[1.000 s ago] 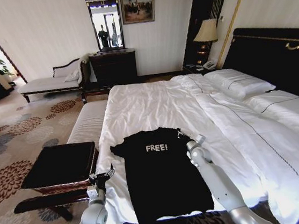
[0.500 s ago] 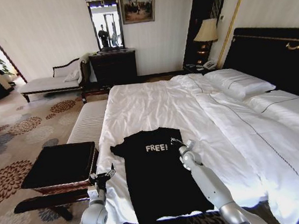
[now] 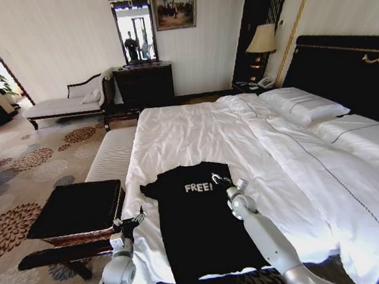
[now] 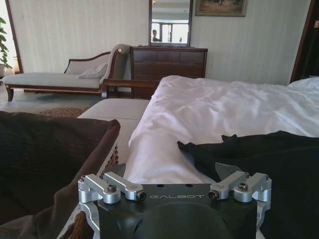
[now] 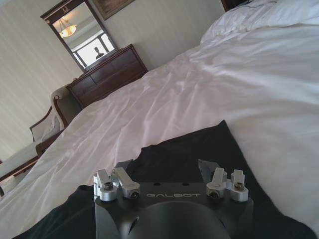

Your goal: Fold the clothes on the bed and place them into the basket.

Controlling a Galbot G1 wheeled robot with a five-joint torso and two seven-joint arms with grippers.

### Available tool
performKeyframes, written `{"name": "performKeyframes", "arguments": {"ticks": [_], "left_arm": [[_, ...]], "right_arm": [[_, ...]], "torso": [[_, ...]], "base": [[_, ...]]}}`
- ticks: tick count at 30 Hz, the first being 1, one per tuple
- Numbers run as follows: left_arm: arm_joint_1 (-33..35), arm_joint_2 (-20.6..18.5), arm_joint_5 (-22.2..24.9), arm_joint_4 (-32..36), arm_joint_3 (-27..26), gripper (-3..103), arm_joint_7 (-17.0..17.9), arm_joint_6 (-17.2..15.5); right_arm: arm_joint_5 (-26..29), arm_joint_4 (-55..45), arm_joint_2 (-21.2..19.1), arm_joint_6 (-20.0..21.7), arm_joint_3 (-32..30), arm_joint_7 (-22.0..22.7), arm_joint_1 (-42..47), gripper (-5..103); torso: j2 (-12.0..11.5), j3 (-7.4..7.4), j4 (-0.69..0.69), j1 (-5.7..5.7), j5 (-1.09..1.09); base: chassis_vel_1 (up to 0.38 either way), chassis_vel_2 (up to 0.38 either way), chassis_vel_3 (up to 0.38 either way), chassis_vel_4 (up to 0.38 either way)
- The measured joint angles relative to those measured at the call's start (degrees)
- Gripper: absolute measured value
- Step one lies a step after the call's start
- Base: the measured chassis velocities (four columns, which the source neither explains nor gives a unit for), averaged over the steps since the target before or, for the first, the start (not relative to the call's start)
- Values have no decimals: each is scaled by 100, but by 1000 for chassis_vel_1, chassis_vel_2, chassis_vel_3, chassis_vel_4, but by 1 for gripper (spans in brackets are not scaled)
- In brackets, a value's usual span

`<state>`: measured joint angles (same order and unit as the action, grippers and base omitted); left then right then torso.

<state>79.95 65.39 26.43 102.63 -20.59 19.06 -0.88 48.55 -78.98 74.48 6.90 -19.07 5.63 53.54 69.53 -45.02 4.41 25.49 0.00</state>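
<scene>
The T-shirt (image 3: 202, 219) lies flat near the foot of the bed (image 3: 195, 131), collar toward the pillows, with the right gripper (image 3: 221, 181) open and empty over its right shoulder, farther away than the open left gripper (image 3: 131, 222) beside its left edge.

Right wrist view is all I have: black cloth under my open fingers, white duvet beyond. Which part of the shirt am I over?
Observer: Your right gripper is at the sleeve of the black short-sleeved T-shirt, just right of its white "FREE!" lettering.
Operator: Where's the basket?
Observer: The low brown woven wicker basket stands beside the left edge of the large white-duvet bed.
Operator: And the left arm?
Observer: The left gripper is open at that bed edge, between basket and T-shirt.
</scene>
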Motion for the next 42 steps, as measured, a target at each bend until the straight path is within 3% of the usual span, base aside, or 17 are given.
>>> {"name": "performKeyframes", "arguments": {"ticks": [6,10,12,14,18,32,36,42], "left_arm": [[-708,10,564,-296,328,100,-4,-147],[-1110,80,1002,-545,472,100,-3,-262],[-1200,111,1135,-621,487,100,-3,-283],[-1371,226,1554,-831,497,100,-12,-349],[-1501,307,1761,-1016,491,100,-99,-370],[-2101,396,1887,-1794,687,97,-566,-56],[-2252,471,1847,-2017,735,92,-647,17],[-2376,580,1834,-2316,746,66,-637,17]], "right_arm": [[-38,-322,-126,0,-480,47,513,95],[-77,-437,-130,0,-689,54,747,100],[-90,-460,-130,0,-739,55,806,100],[-106,-477,-136,-3,-870,55,942,100],[-106,-496,-140,-19,-1010,50,1082,100],[-101,-539,-101,-51,-1170,40,1268,100],[-101,-547,-76,-52,-1158,48,1266,100],[-81,-541,-104,-52,-1164,80,1256,100]], "torso": [[0,0,2,0,1],[0,0,2,0,-1],[0,0,2,0,1],[0,0,1,0,0],[-1,0,2,0,1],[0,0,1,0,0],[0,0,1,0,-1],[-1,0,1,0,0]], "base": [[0,0,0,0],[0,0,0,0],[0,0,0,0],[0,0,0,0],[0,0,0,0],[0,0,0,0],[0,0,0,0],[0,0,0,0]]}}
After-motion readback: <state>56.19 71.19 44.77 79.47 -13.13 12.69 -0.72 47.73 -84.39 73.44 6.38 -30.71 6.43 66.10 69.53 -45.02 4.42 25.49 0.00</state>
